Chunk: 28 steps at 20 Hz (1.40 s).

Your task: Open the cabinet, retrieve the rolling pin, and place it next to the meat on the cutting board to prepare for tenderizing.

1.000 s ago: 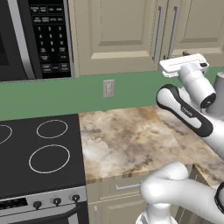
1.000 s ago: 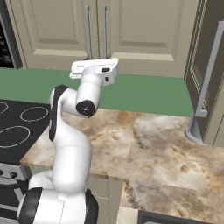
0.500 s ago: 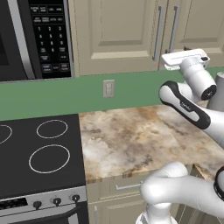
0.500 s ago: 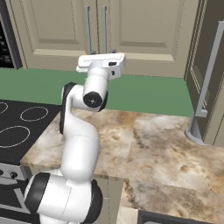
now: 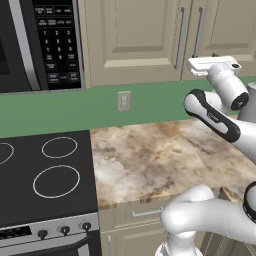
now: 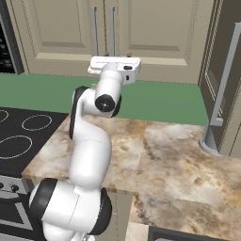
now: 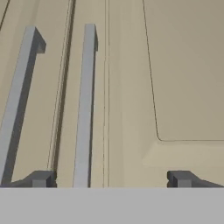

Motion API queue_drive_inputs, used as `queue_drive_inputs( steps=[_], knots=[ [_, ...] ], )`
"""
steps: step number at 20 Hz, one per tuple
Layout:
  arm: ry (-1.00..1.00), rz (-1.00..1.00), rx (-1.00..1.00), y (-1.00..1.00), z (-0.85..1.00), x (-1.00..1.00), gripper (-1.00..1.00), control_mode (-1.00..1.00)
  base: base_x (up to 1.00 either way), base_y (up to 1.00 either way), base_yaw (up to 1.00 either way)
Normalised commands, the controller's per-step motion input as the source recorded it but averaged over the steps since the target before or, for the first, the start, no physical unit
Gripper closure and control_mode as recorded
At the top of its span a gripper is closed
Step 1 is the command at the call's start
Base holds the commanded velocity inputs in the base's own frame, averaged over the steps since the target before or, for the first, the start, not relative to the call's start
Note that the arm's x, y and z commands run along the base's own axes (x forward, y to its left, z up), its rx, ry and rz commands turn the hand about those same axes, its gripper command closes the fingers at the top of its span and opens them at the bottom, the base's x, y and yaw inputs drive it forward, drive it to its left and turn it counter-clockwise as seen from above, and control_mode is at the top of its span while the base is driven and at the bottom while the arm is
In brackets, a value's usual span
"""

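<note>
The arm is raised so the gripper [image 7: 110,178] faces the front of the cabinet [image 5: 135,40], because nothing else in the task can begin until a door is pulled. Both doors are shut, and the two long silver bar handles run side by side along the seam where the doors meet. In the hand view the jaws stand spread as wide as they go, holding nothing; the right door handle [image 7: 85,105] rises between the two dark fingertips [image 7: 41,178], nearer the left one, while the left door handle [image 7: 17,100] lies outside them. That wide spread makes sense as a way to straddle the bar before closing on it. The tips look close to the door face, but whether they already reach around the bar I cannot tell.

From the right base view the white hand sits level in front of the lower ends of the handles [image 6: 112,30], which would suit a pull near the bottom of the bar.

The rolling pin is presumably behind the shut doors, so its place is hidden. The marbled countertop [image 5: 160,155] below, between the black stovetop [image 5: 45,175] and the grey cylinder in the corner, carries nothing I can make out
</note>
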Motion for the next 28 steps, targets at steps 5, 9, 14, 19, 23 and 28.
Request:
queue_drive_inputs(
  steps=[5, 9, 14, 19, 23, 28],
  knots=[
    [0.02, 0.00, 0.06, 0.02, 0.01, 0.19, -1.00, -1.00, 0.00, 0.00, 0.00],
    [0.00, 0.00, 0.00, 0.10, 0.00, 0.04, -1.00, -1.00, 0.00, 0.00, 0.00],
    [0.00, 0.00, 0.00, 0.04, 0.00, 0.00, -1.00, -1.00, 0.00, 0.00, 0.00],
    [0.00, 0.00, 0.00, -0.01, 0.00, 0.22, -1.00, -1.00, 0.00, 0.00, 0.00],
    [0.00, 0.00, 0.00, 0.02, 0.00, 0.26, -1.00, -1.00, 0.00, 0.00, 0.00],
    [0.00, 0.00, -0.02, 0.13, 0.00, 0.31, -1.00, -1.00, 0.00, 0.00, 0.00]
  ],
)
